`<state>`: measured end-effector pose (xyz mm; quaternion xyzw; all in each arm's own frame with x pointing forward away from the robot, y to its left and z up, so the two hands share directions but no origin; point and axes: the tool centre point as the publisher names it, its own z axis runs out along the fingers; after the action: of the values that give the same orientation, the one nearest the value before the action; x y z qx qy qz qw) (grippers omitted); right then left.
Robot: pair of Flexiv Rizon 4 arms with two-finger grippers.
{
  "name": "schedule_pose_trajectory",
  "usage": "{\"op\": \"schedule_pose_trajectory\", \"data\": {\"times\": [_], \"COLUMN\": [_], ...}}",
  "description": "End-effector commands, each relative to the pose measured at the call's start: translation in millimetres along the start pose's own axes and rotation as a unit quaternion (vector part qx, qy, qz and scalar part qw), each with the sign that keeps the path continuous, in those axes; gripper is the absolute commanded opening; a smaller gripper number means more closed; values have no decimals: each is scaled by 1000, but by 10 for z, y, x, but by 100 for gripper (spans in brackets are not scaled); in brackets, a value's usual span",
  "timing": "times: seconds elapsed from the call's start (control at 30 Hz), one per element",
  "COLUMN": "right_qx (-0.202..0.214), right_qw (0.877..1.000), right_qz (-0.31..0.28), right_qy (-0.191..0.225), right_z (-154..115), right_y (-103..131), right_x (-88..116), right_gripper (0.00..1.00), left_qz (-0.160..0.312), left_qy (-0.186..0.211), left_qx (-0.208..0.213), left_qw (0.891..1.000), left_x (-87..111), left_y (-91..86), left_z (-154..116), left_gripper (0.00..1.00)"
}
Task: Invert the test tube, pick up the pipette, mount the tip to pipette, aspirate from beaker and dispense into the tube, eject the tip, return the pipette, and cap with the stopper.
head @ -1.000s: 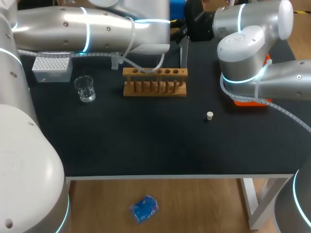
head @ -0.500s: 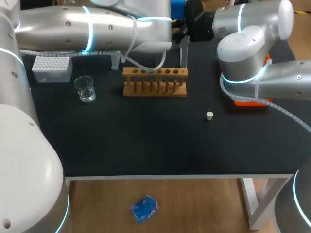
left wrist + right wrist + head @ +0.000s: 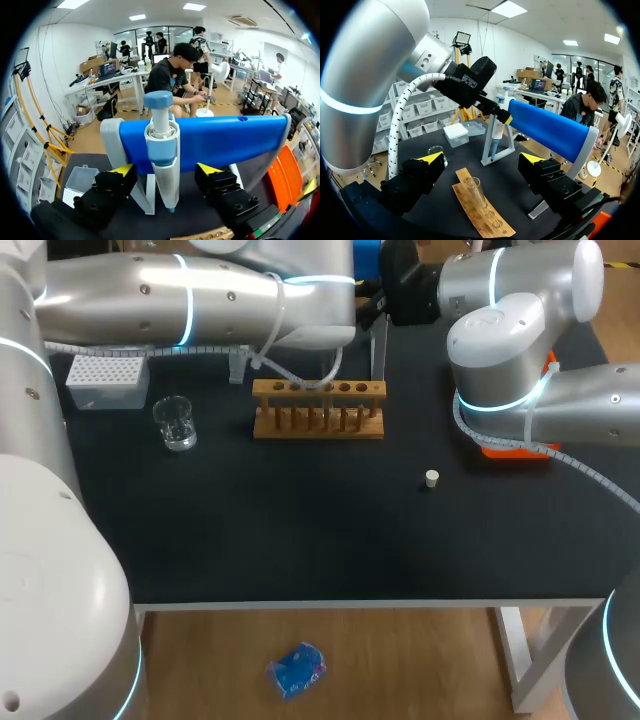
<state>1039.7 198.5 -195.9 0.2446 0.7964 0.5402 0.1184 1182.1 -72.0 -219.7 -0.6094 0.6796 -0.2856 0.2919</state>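
Observation:
The blue-and-white pipette (image 3: 162,150) hangs on its blue stand (image 3: 225,140). My left gripper (image 3: 165,172) is open around it, with a gap on each side of the pipette body. A clear test tube (image 3: 475,191) stands mouth up in the wooden rack (image 3: 482,212), which also shows in the head view (image 3: 318,408). My right gripper (image 3: 481,159) is open and empty above the rack. Ahead of it are the glass beaker (image 3: 436,150) and my left gripper at the pipette (image 3: 497,131). The small white stopper (image 3: 431,478) lies on the mat, right of the rack.
The white tip box (image 3: 105,380) sits at the back left with the beaker (image 3: 176,423) just in front of it. An orange item (image 3: 510,448) lies under my right arm. The dark table (image 3: 300,530) runs to its front edge below the rack.
My left arm has edged slightly to the right at the back of the table. Rack, beaker, stopper and right arm have not moved.

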Motion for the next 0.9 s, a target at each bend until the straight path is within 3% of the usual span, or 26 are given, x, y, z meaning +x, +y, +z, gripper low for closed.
{"op": "schedule_pose_trajectory", "data": {"times": [0.03,0.5,0.9], "right_qx": [0,0,0], "right_qw": [1000,1000,1000], "right_qz": [0,0,0], "right_qy": [0,0,0], "right_z": [-3,-3,-3], "right_y": [1,1,1], "right_x": [-1,-1,-1], "right_gripper": [100,100,100], "left_qz": [-1,4,35], "left_qy": [1,21,53], "left_qx": [1,17,32], "left_qw": [1000,1000,997], "left_x": [-5,25,96], "left_y": [0,160,465], "left_z": [-29,-348,-811], "left_gripper": [100,100,100]}}
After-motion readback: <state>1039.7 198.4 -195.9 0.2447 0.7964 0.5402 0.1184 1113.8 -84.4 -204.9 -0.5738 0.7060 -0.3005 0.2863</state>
